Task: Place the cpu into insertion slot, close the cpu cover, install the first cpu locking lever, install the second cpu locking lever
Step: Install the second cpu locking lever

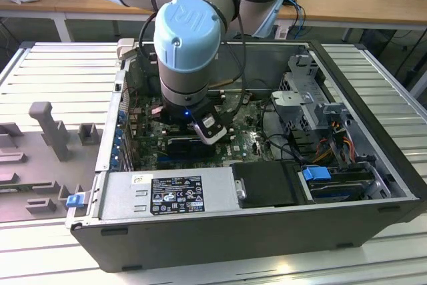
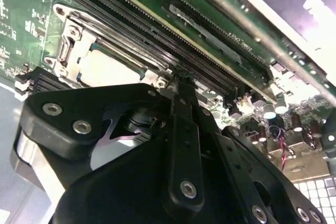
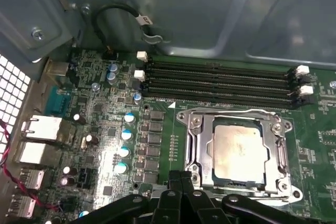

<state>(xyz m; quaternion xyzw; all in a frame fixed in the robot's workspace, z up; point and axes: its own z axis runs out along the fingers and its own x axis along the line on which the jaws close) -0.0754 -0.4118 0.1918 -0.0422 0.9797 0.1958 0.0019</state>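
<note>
Sitting just beyond the pincer (image 3: 181,179), fingers pressed together, the cpu (image 3: 237,149) under its cover (image 3: 273,145)

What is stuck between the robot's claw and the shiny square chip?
Nothing that shows. In the first wrist view the cpu already lies in the insertion slot with the cpu cover framing it. The gripper sits just beside the socket's edge, with only bare green board between them.

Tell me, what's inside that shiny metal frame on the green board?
The cpu, a pale silvery square, lies inside the cpu cover, which is down around it. The insertion slot's pins under the chip are covered, so they can't be seen.
</note>
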